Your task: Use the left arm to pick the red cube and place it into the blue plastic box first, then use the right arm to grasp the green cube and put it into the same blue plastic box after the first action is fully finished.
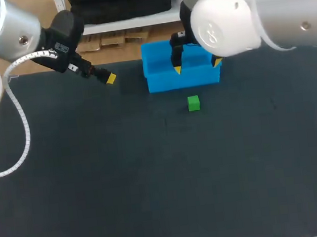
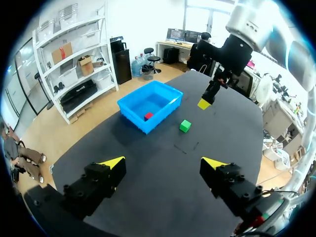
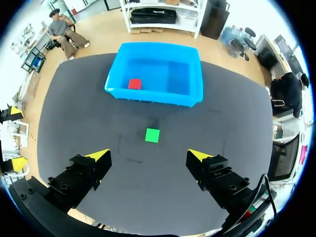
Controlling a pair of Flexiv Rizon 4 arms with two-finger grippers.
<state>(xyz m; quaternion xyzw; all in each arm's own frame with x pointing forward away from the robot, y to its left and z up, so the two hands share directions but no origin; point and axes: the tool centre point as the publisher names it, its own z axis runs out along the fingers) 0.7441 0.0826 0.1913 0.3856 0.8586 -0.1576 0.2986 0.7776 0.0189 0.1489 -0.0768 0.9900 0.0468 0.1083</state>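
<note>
The blue plastic box (image 1: 160, 84) stands at the back middle of the dark table. The red cube (image 2: 148, 116) lies inside the box (image 2: 131, 117), also seen from the right wrist as the red cube (image 3: 135, 84) in the box (image 3: 153, 97); the head view hides it. The green cube (image 1: 193, 103) sits on the mat just in front of the box. My right gripper (image 1: 197, 65) hangs open above the box and the green cube (image 3: 152, 135). My left gripper (image 1: 105, 77) is open and empty, well to the left of the box.
The dark mat (image 1: 154, 182) covers the table, and nothing else lies on it. From the left wrist, the green cube (image 2: 185, 126) sits beside the box, with my right gripper (image 2: 204, 103) hanging above it.
</note>
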